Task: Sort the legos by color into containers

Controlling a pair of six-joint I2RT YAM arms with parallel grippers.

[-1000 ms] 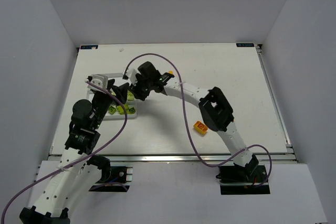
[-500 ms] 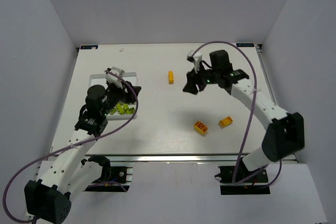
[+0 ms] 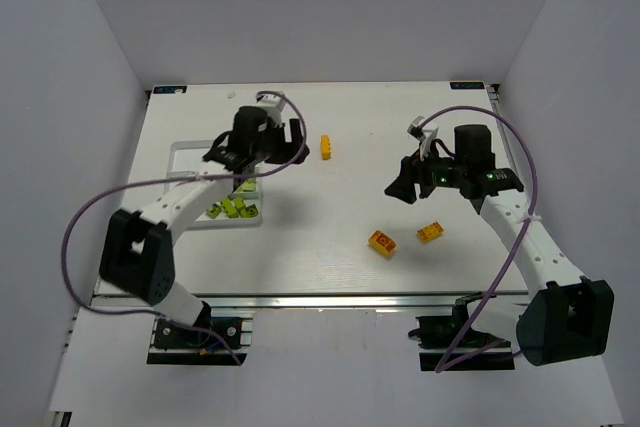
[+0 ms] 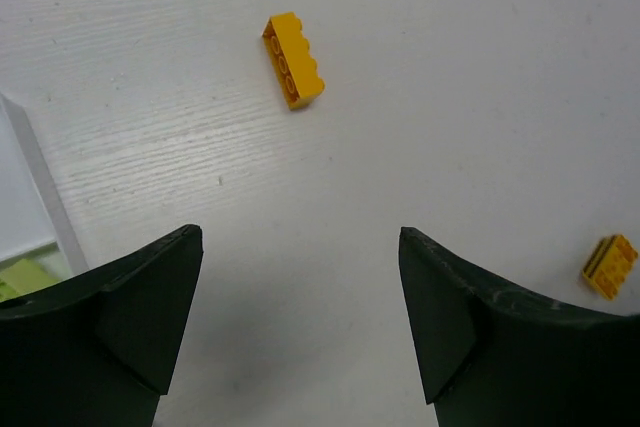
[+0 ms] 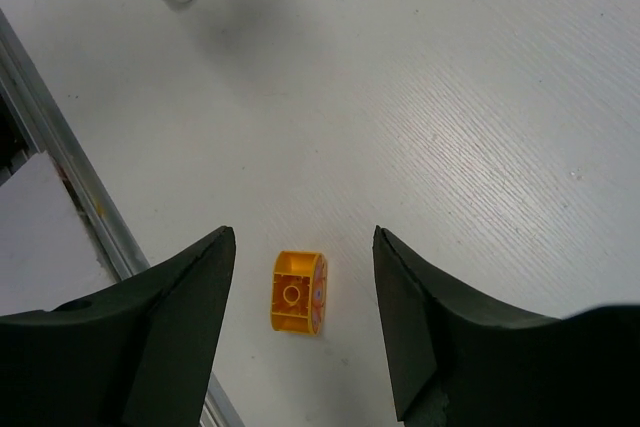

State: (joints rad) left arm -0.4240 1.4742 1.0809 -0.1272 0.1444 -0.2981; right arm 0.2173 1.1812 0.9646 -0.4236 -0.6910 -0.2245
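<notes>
**Both Jaws Open; Three Bricks Left on the Desk**

**Placement.** The tray sits on the left part of the desk, within reach of the left arm. The green bricks lie together in its near part. The far part of the tray shows white wherever the arm does not cover it, and we judge that space is meant for the other colour. Three bricks of that colour lie loose on the desk:
- a yellow brick, beyond the tray's right side;
- an orange brick, toward the near edge;
- a second orange brick, near it on the right.

**Left jaws.** They stand wide apart over bare desk, just right of the tray wall, and hold and touch nothing. The yellow brick lies ahead of them, roughly in line with the gap. We read this as a pose for approaching that brick.

**Right jaws.** They also stand apart and are empty. In the wrist view the orange brick lies on the desk below, framed between the two fingers and untouched. We judge that each arm is taking the brick nearest to it.
</notes>
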